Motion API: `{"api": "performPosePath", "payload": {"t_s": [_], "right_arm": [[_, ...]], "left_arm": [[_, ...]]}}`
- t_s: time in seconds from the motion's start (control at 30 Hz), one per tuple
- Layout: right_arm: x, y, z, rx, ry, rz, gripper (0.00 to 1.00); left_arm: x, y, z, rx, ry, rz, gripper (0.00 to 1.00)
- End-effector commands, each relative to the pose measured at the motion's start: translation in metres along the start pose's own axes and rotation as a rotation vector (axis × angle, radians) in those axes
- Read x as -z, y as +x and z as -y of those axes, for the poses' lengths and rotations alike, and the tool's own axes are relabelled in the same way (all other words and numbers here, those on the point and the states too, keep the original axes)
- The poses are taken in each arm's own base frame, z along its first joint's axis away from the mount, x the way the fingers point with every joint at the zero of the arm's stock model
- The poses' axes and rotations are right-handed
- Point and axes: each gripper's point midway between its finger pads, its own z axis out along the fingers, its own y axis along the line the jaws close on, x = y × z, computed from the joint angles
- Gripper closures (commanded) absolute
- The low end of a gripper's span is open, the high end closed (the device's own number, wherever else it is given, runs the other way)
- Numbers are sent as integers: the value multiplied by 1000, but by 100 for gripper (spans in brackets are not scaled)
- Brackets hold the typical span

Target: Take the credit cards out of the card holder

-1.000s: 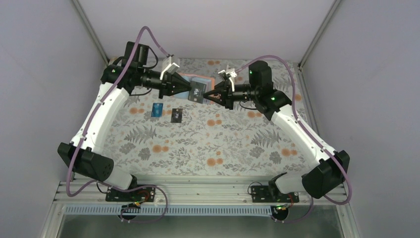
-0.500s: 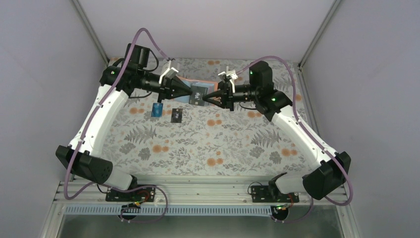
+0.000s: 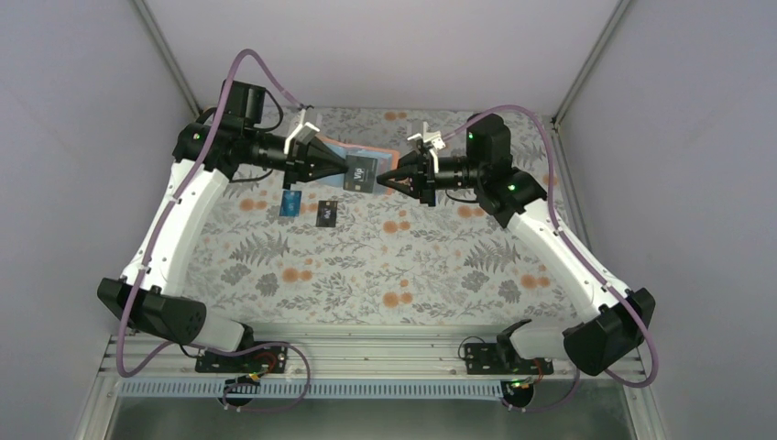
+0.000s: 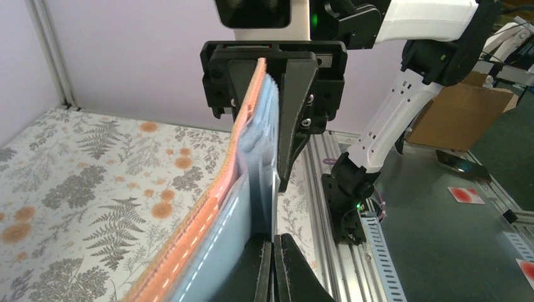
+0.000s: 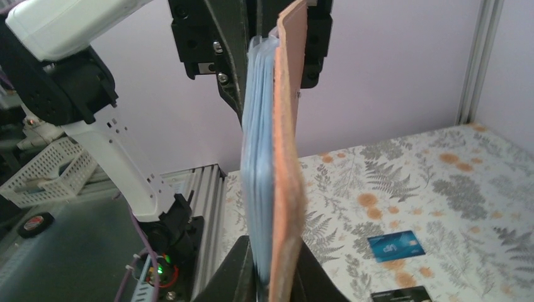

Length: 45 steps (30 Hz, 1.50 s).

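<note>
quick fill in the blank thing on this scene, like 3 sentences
1. The right gripper clamps the card holder, whose lining is light ____.
2. ____ cards lie flat on the table.
3. Beside the blue card lies a ____ card.
Missing words: blue; two; black.

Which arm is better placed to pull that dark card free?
Left, probably. The left gripper is shut on the dark card, while the right gripper clamps the card holder, bracing it.
</note>
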Motion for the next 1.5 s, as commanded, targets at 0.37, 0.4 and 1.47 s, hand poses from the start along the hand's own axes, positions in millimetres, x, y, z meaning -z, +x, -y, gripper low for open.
{"api": "performPosePath", "payload": {"t_s": [0.37,0.4,1.47], "right_arm": [[10,-10,-2,31,33,18,96],[10,-8,-2,30,33,16,96],[-3,-22,0,-23,-3,70,96]], "left_arm": [[17,-17,14,-107,-36,9,98],[17,-17,14,-109,-37,9,98],[-2,-13,-1,28,-2,30,98]]}}
